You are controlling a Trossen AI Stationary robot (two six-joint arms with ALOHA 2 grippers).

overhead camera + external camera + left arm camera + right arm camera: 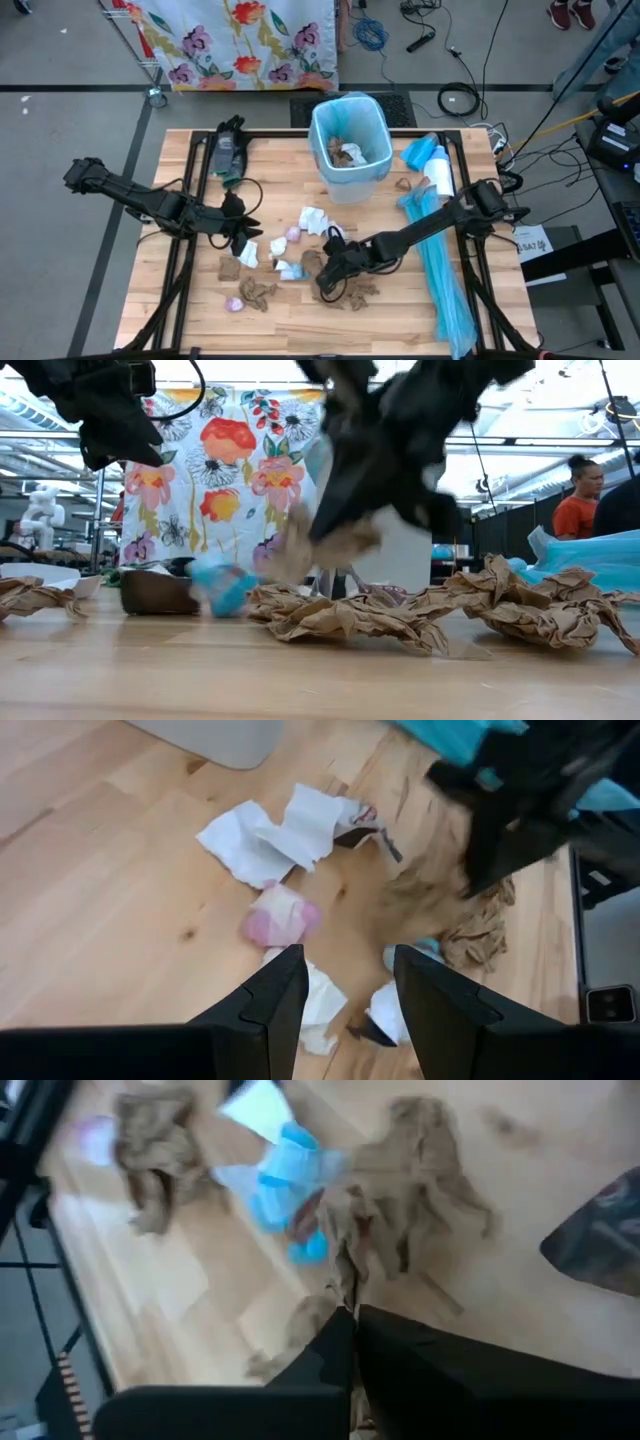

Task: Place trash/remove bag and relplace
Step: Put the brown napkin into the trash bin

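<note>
Stretching over a wooden table [200,310], the right gripper [326,283] is pinched shut on a crumpled brown paper scrap [385,1230] among scattered trash, near the lined bin [350,140]. The left gripper [243,238] hovers open. Lifting straight up should avoid dragging neighbouring scraps.

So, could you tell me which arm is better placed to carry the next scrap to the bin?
The right. The right gripper is shut on a brown paper scrap, which could go straight to the bin. The left gripper hangs open and empty over white tissue.
</note>
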